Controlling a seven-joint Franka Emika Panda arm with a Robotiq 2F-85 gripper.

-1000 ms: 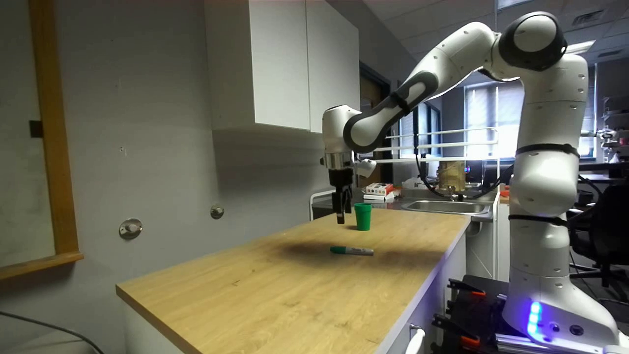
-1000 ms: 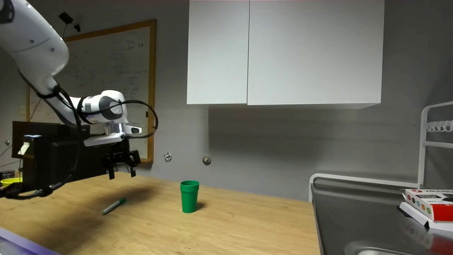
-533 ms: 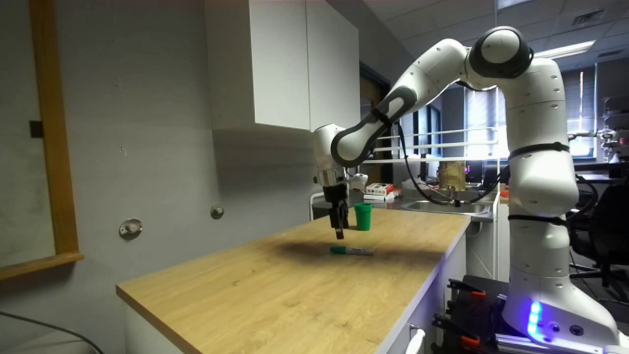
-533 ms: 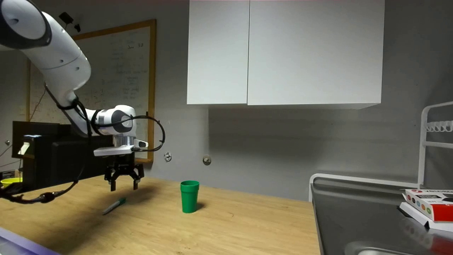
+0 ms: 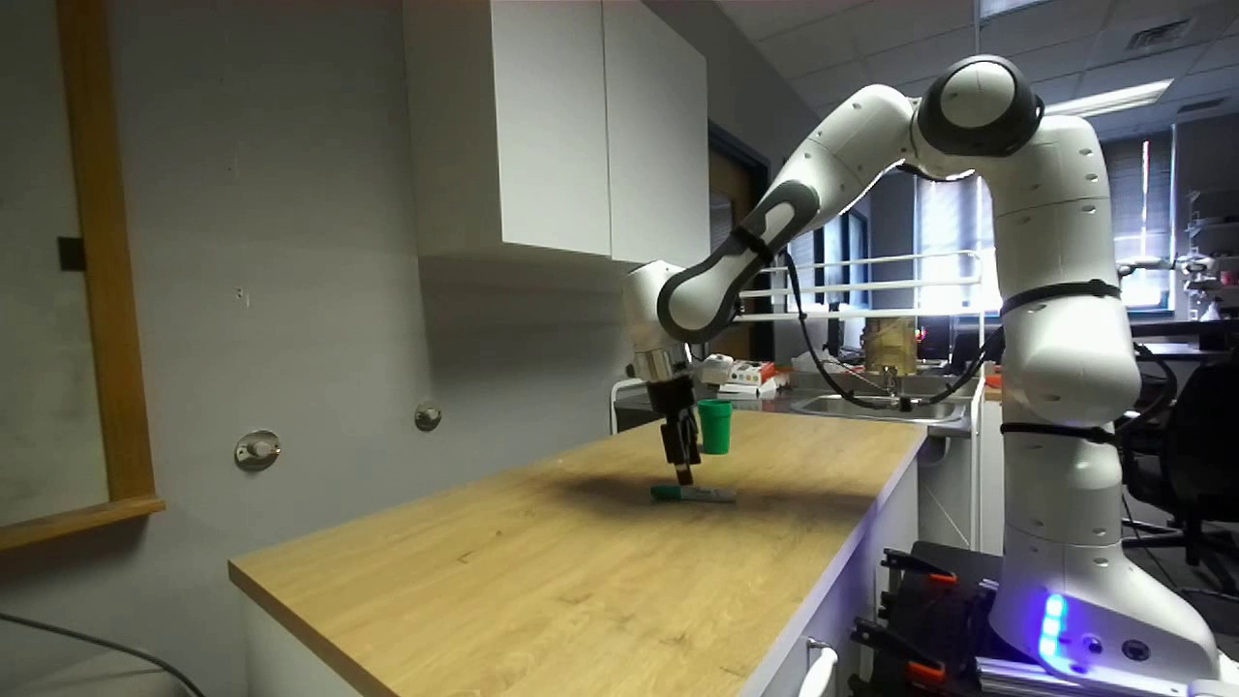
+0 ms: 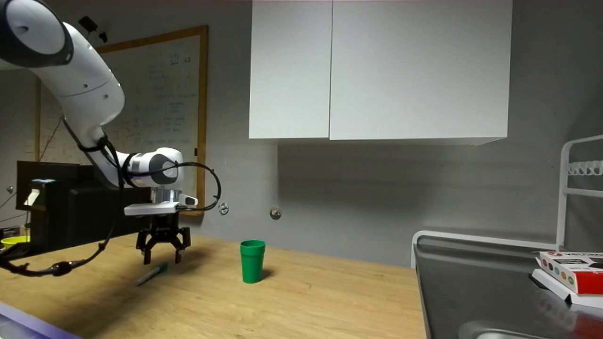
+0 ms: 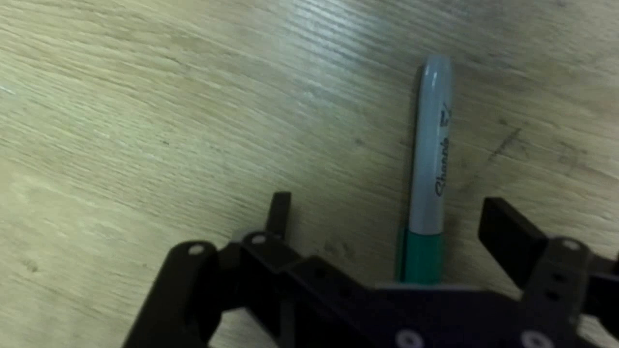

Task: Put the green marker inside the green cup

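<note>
Gripper (image 6: 162, 258) with 2 spread fingers (image 7: 278, 212) above green marker (image 7: 429, 169), green cup (image 6: 252, 262) upright

The arm (image 5: 1055, 208) points its spread end effector (image 6: 163, 258) down.

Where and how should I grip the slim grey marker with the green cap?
Probably mid-barrel, from above. The slim grey green-capped marker lies flat on the pale wooden counter, so the open black two-fingered hand could close across its narrow width. In the wrist view the marker sits off-centre under it, so align first.
</note>
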